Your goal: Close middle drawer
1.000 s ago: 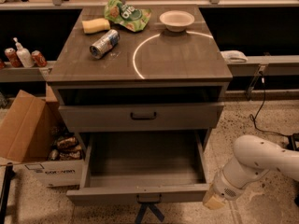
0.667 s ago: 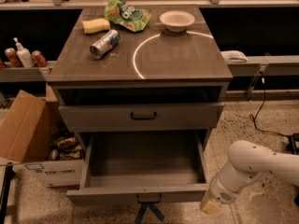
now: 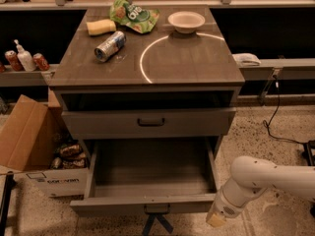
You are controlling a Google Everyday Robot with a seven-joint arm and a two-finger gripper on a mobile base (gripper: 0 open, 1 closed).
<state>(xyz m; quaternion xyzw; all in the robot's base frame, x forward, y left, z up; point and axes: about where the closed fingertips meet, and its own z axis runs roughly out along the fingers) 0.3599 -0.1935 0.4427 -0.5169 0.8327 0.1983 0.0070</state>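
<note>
The middle drawer (image 3: pixel 113 205) of the cabinet (image 3: pixel 192 63) stands pulled far out, its deep box empty and its low front facing the camera. Above it, the top drawer (image 3: pixel 108 124) sits partly open. The gripper (image 3: pixel 216 219), on a white arm (image 3: pixel 263 177) reaching in from the right, hangs low just beside the right end of the open drawer's front; whether it is open or closed cannot be told. On the cabinet top lie 1 can (image 3: pixel 110 45), a sponge (image 3: pixel 102 26), a bowl (image 3: pixel 186 21) and a green bag (image 3: pixel 134 14).
</note>
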